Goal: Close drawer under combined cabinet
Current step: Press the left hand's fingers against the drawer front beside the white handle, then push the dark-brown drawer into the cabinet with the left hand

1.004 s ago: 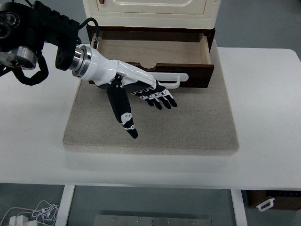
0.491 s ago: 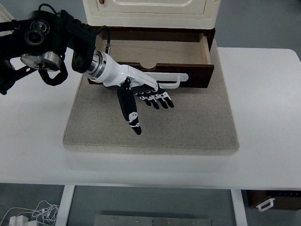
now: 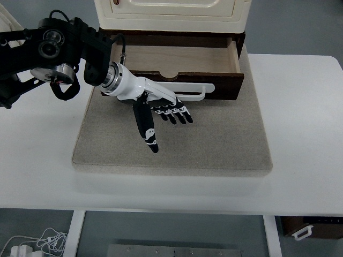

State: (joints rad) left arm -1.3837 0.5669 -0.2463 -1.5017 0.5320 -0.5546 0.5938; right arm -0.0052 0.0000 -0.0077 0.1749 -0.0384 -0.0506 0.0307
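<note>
The left hand [image 3: 161, 110] lay flat with fingers spread, holding nothing, just in front of the open drawer [image 3: 177, 61], whose rigid wooden front and white handle [image 3: 195, 91] beyond the fingertips looked best pushed squarely, since a light drawer should slide easily.

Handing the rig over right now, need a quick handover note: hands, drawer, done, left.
Left hand: open, fingers extended, holding nothing, in front of the drawer's white handle, over the grey mat. Contact with the drawer front can't be confirmed.
Right hand: not in view.
Drawer: pulled out and empty, under the cream cabinet.
Done: hand positioned at the drawer front.
Left: push the drawer fully in, then withdraw the hand.
</note>
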